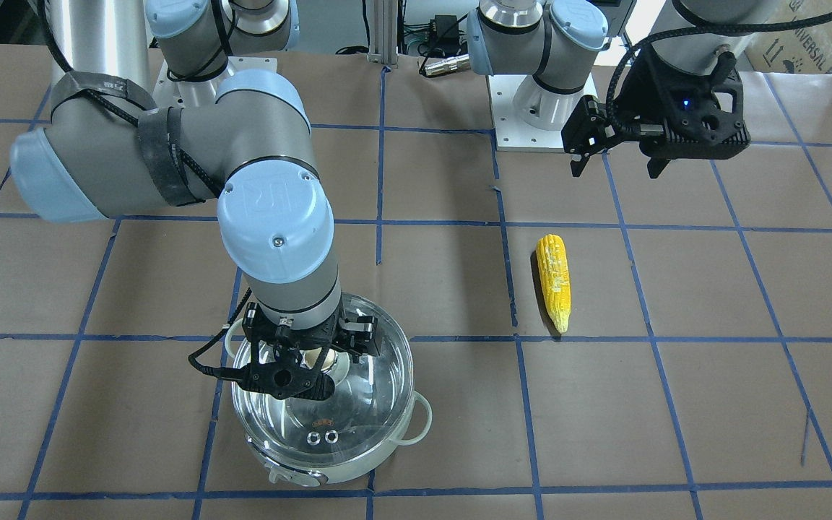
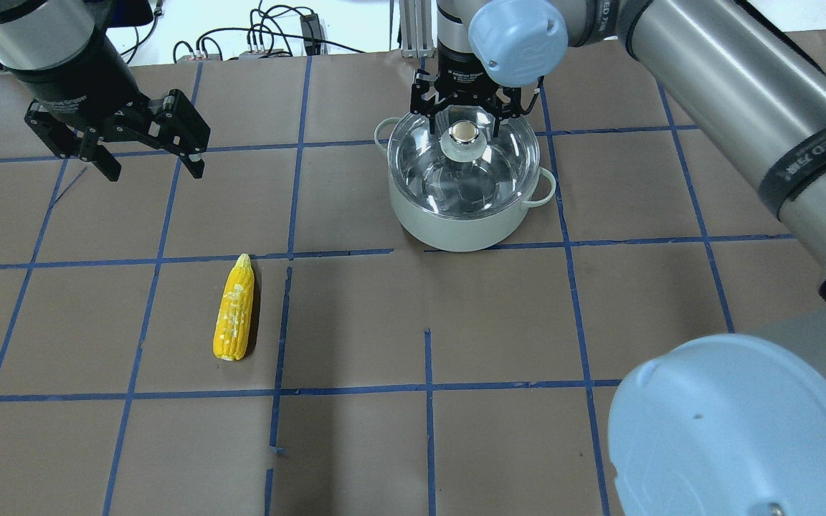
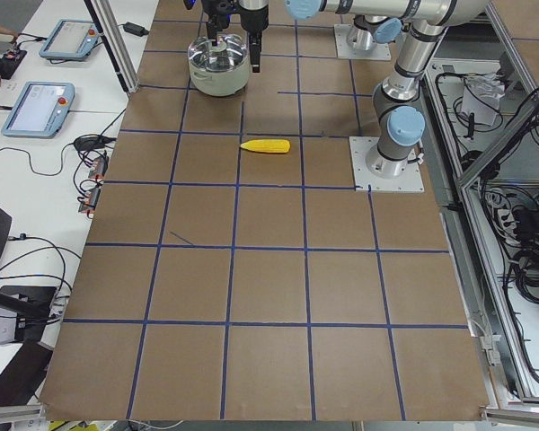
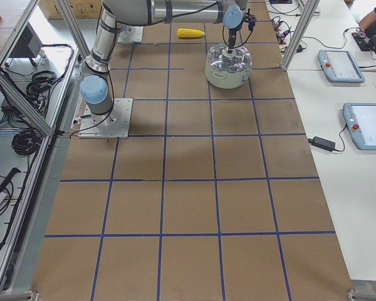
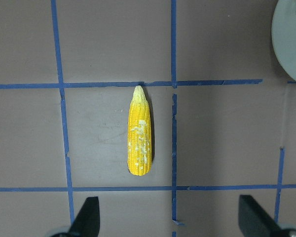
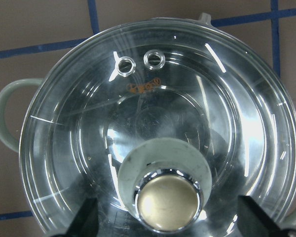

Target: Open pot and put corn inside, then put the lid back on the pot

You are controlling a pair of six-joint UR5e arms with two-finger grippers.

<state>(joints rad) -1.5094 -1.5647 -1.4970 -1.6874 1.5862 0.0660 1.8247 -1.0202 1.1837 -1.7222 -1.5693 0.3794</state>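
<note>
The pot [image 2: 456,231] stood on the taped brown table [image 2: 499,322] with its glass lid [image 2: 481,188] seated flat on the rim, so the first step, as I judged it, was not yet done. I had my right gripper [image 2: 464,127] low over the lid, jaws spread wide to either side of the beige-topped knob [image 6: 168,201] and touching neither side of it. I placed it that way because the knob was the only part of that smooth dome fit to be pinched. The corn [image 2: 234,309] lay flat on the table, well apart from the pot on my left side, with its tapered tip pointing away from my base. My left gripper [image 2: 153,170] hung above the table near the corn, also spread and holding nothing, with the cob in plain sight of its wrist camera, ready to pick it up once the pot was uncovered.
</note>
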